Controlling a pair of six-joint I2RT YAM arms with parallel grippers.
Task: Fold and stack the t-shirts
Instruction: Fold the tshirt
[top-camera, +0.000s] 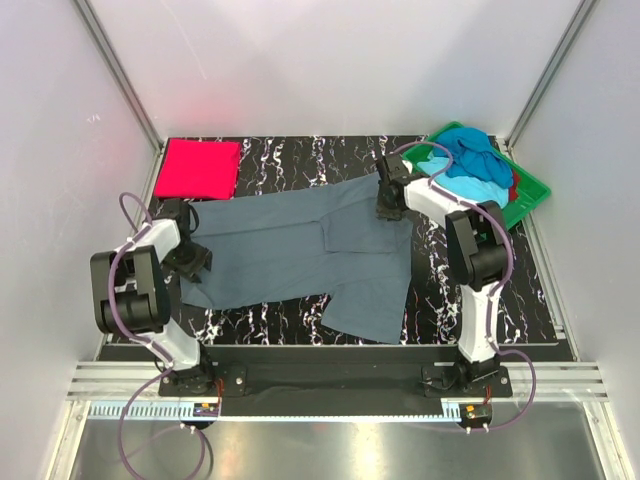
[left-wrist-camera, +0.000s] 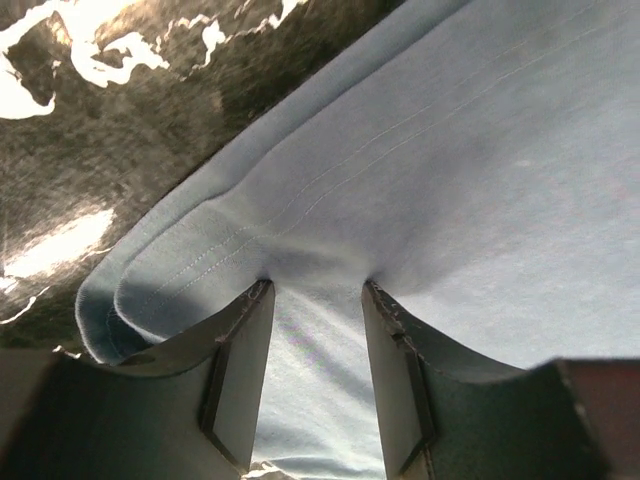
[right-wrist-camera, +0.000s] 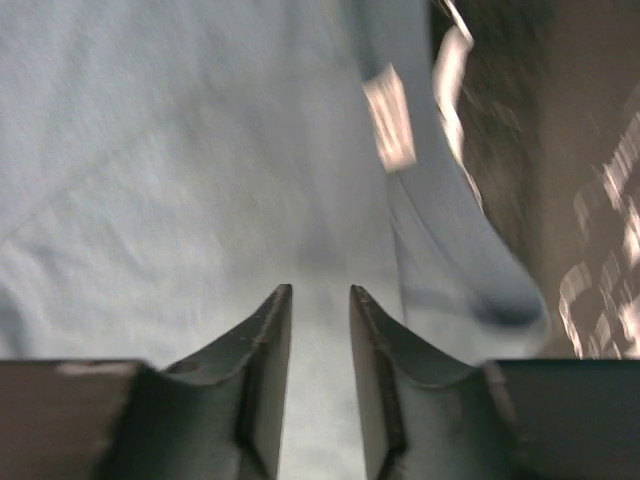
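Top external view, one black marbled tabletop (top-camera: 290, 160) bearing all items listed. Landmark item: slate grey-blue t-shirt (top-camera: 290, 250), partly folded, lying flat across the middle of the tabletop, body running left to right, one sleeve hanging toward the near edge. Green tray (top-camera: 530, 190): beyond the grey-blue shirt's right end, at the far right corner, holding a loose heap of three shirts, namely a dark blue t-shirt (top-camera: 470, 150) on top, a turquoise t-shirt (top-camera: 480, 185) under it, and a red t-shirt (top-camera: 514, 185) showing only as a sliver at the heap's right side. Bright red-pink t-shirt (top-camera: 200, 167): folded to a neat rectangle, lying beyond the grey-blue shirt's left end, apart from it. Left gripper (top-camera: 192, 255): at the grey-blue shirt's left edge; in the left wrist view (left-wrist-camera: 318, 285) its fingers stand clearly parted, tips pressed down into the cloth just inside a doubled-over hem, with the cloth puckered between them, released rather than clenched. Right gripper (top-camera: 390, 205): on the grey-blue shirt's far right edge; in the blurred right wrist view (right-wrist-camera: 320, 290) a narrow gap remains between the fingers with cloth behind it, and I cannot tell whether it grasps the cloth. White label (right-wrist-camera: 390, 115): on the grey-blue shirt, just ahead of the right gripper.
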